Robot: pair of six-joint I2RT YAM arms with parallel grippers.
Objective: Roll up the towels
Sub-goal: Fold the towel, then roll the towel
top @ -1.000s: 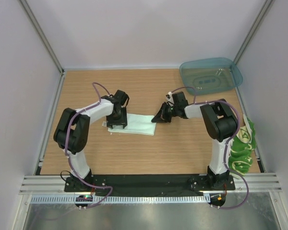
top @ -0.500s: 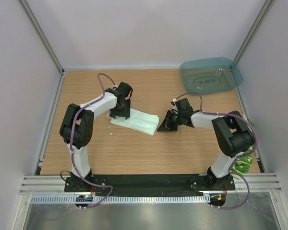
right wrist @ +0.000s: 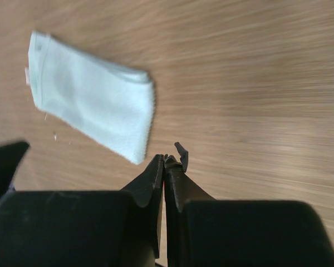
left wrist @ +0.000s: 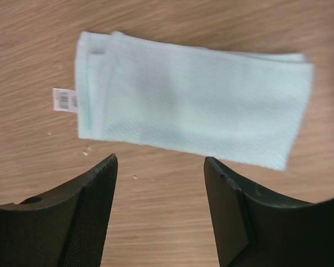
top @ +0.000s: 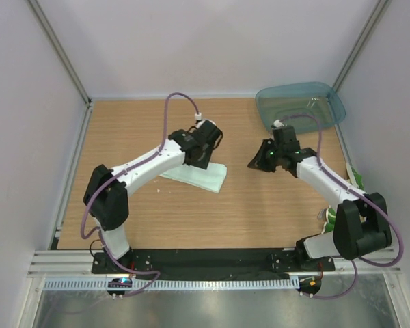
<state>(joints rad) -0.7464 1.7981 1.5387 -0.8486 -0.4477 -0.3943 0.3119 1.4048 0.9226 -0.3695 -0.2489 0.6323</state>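
A plain pale mint-white towel [top: 195,176] lies folded flat in a long strip at mid-table, seen too as the towel [left wrist: 189,114] with a white label [left wrist: 64,99] at its left end. My left gripper [top: 199,156] hovers over its far edge, open and empty [left wrist: 160,167]. Off the towel's [right wrist: 94,103] right end, my right gripper [top: 256,161] hangs shut on nothing [right wrist: 166,161]. The yellow and green towel [top: 331,219] lies at the right table edge, mostly hidden behind the right arm.
A translucent teal tray [top: 301,106] stands at the back right corner, just behind the right wrist. Metal frame posts and pale walls close in the wooden table [top: 123,130] on the left, right and back.
The left gripper has lifted off the towel's left end and swung right over its far edge. The right gripper has pulled back toward the tray. The towel now lies slightly turned.
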